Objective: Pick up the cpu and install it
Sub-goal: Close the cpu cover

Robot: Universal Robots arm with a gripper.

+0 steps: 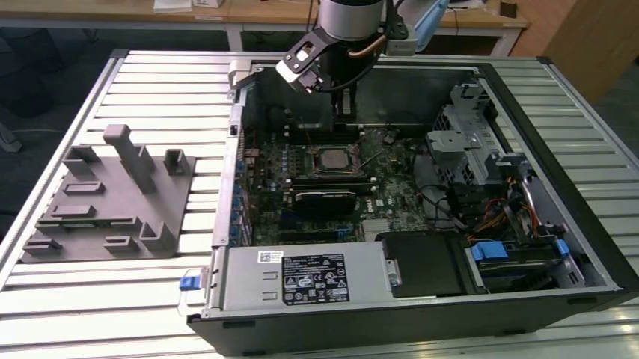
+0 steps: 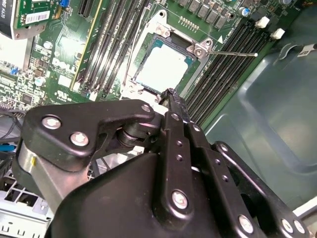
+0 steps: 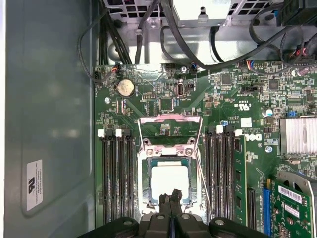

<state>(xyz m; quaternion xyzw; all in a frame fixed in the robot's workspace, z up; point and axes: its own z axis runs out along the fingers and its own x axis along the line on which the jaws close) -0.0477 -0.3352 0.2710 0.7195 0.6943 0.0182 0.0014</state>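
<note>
— Just ahead of the gripper tips, what's there?

— The cpu. It sits flat in its socket on the motherboard, silver lid up. In both wrist views the tips are at the chip's near edge. Can't tell if they touch it or hang just above.

— Gripper state?

— Fingers pressed together, nothing between them. Empty.

— Socket hardware?

— Load plate is swung open and stands tilted up on the far side of the cpu from the gripper. In the second wrist view a thin retention lever sticks out from the socket corner across the memory slots.

— Around the socket?

— Black memory slots on both sides of it, flanking the gripper tips. Coin cell is beyond the load plate, farther from the gripper. Finned heatsink is well off to one side.

— Wider scene?

— In the exterior view the arm comes down from above into the open case. The gripper is over the middle of the board with the cpu just below it. A grey tray with upright posts lies on the desk outside the case, on the exterior view's left, well apart from the gripper.
</note>
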